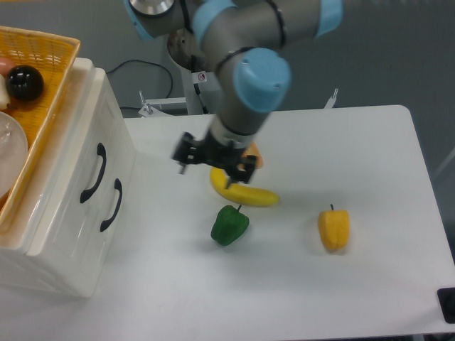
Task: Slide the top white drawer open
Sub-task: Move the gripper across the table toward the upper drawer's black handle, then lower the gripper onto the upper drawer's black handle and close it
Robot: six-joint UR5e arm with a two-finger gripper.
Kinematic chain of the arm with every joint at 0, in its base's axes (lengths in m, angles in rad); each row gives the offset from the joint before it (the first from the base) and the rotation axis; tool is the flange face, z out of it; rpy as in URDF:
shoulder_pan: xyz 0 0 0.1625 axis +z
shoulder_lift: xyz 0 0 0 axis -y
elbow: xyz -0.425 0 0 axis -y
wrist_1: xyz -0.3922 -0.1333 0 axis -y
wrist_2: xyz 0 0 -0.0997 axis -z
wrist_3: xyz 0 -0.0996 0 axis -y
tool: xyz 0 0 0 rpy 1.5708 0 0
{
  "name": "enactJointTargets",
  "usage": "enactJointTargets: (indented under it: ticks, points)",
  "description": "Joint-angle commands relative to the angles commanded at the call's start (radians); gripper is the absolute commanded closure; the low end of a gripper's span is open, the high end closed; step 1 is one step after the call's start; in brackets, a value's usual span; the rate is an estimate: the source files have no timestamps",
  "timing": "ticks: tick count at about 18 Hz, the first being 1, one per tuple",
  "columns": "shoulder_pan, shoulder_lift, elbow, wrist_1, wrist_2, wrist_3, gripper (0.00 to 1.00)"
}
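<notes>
The white cabinet [67,234] stands at the left of the table, its two drawer fronts facing right. The top white drawer [75,153] has a curved black handle [92,174] and sits flush with the cabinet, shut. The lower drawer [106,238] with its own black handle [111,204] is shut too. My gripper [213,162] hangs over the table to the right of the cabinet, well clear of the top handle. Its fingers stand apart, open, and hold nothing.
A banana [245,193] lies just under and right of the gripper, with an orange object [255,153] partly hidden behind it. A green pepper [229,225] and a yellow pepper [334,229] lie nearer the front. An orange woven basket [50,85] holding a black ball [25,82] sits on the cabinet.
</notes>
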Motion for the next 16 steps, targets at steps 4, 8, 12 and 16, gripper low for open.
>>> enactJointTargets:
  ticks: [4, 8, 12, 16]
  points:
    - [-0.012, -0.002, -0.003, 0.002, -0.055, -0.006, 0.0]
    - [-0.012, 0.002, -0.009, 0.002, -0.06, -0.005, 0.0]
    - [-0.032, -0.006, -0.018, 0.008, -0.072, -0.006, 0.0]
    - [-0.066, -0.012, -0.029, 0.028, -0.074, -0.039, 0.0]
